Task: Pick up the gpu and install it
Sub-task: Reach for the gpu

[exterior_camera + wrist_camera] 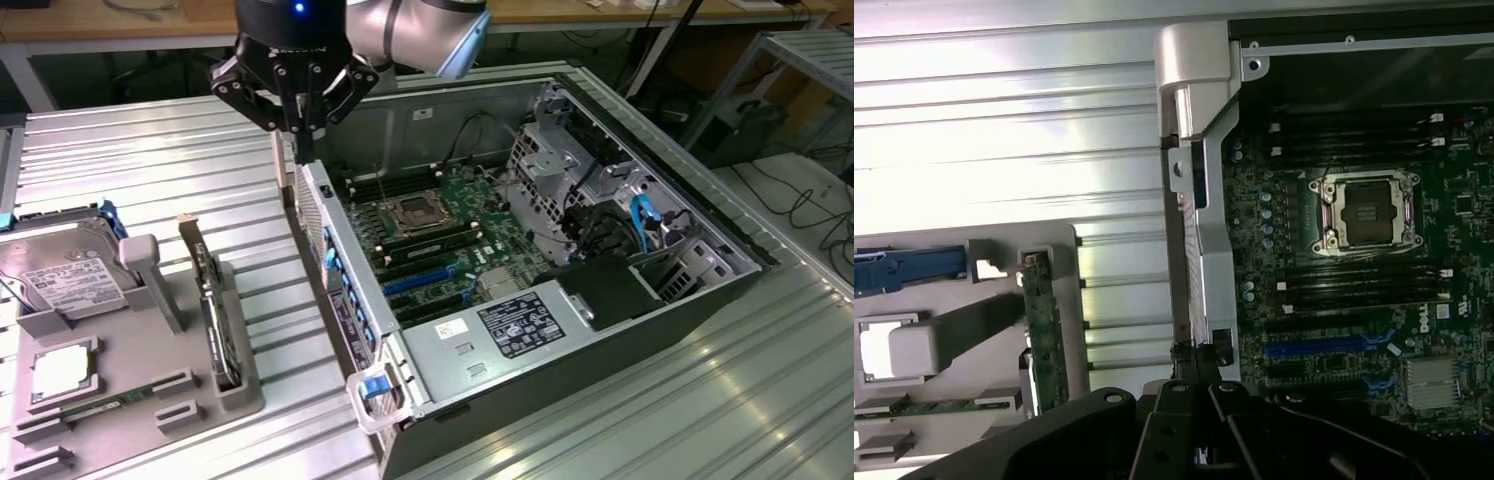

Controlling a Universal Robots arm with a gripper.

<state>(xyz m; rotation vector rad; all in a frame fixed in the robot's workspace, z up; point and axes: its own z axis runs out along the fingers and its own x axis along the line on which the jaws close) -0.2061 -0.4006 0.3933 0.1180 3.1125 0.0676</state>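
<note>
fingers [303, 125] closed (over case rim [315, 200]) | gpu [211, 292] in holder [247, 392] | motherboard [1454, 205]: DELL

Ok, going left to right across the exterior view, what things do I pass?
Hard drive → gpu standing on edge in its holder → CPU socket → black label → blue cables.

The gpu [210, 295] [1040, 325] stands on edge in a gray holder [134, 385].

Edge-on gpu [1041, 320] in holder [944, 385] slot, beside case [1199, 60].
</note>
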